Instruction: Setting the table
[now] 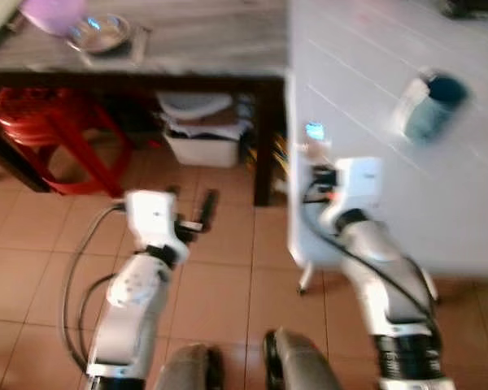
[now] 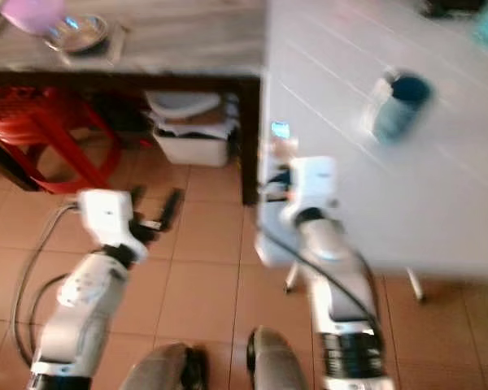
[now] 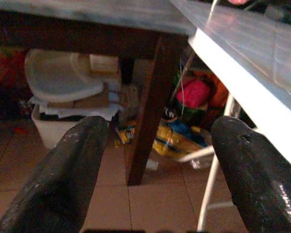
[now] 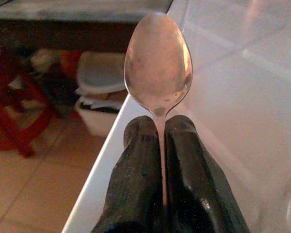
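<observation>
A metal spoon stands bowl-up between the fingers of my right gripper, which is shut on its handle. That gripper is at the near left edge of the white table, spoon over the table's edge. On the white table further back lies a blue cup, blurred. My left gripper hangs over the tiled floor to the left of the white table. It is open with nothing between its fingers.
A dark wooden table stands behind, with a metal bowl and a purple object on it. Under it are a white bin with stacked items and a red stool. Tiled floor lies between the arms.
</observation>
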Tool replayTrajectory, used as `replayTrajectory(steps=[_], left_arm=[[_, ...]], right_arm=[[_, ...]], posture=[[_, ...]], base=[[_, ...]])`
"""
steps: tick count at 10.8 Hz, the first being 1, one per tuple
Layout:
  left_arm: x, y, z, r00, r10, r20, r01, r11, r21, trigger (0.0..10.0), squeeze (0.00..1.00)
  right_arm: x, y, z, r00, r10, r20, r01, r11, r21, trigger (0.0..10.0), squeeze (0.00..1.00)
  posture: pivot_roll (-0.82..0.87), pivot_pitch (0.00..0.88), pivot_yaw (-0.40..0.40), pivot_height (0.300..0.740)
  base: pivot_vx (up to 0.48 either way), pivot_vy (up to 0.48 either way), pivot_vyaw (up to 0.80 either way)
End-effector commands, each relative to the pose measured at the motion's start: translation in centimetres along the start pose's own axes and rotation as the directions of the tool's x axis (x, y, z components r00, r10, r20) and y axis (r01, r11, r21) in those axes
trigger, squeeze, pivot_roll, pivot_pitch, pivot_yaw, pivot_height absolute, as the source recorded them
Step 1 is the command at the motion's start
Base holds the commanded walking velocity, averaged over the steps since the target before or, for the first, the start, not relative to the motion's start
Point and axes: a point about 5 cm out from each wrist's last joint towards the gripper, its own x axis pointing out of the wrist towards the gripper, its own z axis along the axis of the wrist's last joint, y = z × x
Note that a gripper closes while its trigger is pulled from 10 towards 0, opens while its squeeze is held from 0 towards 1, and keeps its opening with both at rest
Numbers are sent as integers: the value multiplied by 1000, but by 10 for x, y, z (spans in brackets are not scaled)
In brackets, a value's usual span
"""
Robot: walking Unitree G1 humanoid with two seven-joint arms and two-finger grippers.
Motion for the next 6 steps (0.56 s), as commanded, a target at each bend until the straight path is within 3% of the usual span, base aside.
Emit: replayTrajectory(steps=[1,4,6], left_arm=[[-3,8,-2,1000,24,-12,-24,1000,14,10000,0],[0,7,-3,1000,28,-7,-28,1000,-1,10000,0],[0,8,-3,1000,29,-5,-29,999,14,10000,0]], right_arm=[[0,7,1,1000,15,13,-16,1000,8,0,0],[1,5,4,999,-4,53,6,1000,-30,0,0],[2,5,5,998,-4,65,6,1000,-28,0,0]], posture=[[-67,202,13,740],[-67,200,18,740],[-69,201,21,740]], base=[[435,0,0],[435,0,0],[401,261,0]])
